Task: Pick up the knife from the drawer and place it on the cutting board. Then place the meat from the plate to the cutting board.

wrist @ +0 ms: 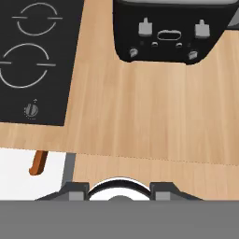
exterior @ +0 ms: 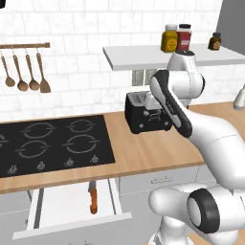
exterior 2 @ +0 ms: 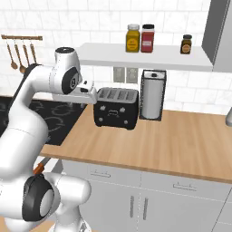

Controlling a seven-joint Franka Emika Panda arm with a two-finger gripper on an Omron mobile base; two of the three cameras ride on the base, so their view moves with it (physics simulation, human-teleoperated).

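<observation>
The drawer (exterior: pixel 67 210) stands pulled out below the counter, white inside. In it lies the knife (exterior: pixel 93 199), orange-brown handle toward me and blade pointing to the counter. The hand view catches the handle of the knife (wrist: pixel 38 162) at the lower left, over the drawer's white floor (wrist: pixel 16 163). My gripper (wrist: pixel 119 189) hovers above the wooden counter in front of the toaster, to the right of the drawer; its fingers are apart with nothing between them. From the right base the gripper (exterior 2: pixel 89 94) sits just left of the toaster. The cutting board, plate and meat are out of view.
A black toaster (exterior: pixel 146 115) (exterior 2: pixel 116 108) stands at the back of the counter (exterior 2: pixel 172 140). The black cooktop (exterior: pixel 52 143) lies to its left, above the drawer. A paper towel roll (exterior 2: pixel 152 94) stands right of the toaster, under a shelf (exterior 2: pixel 145 58) with jars.
</observation>
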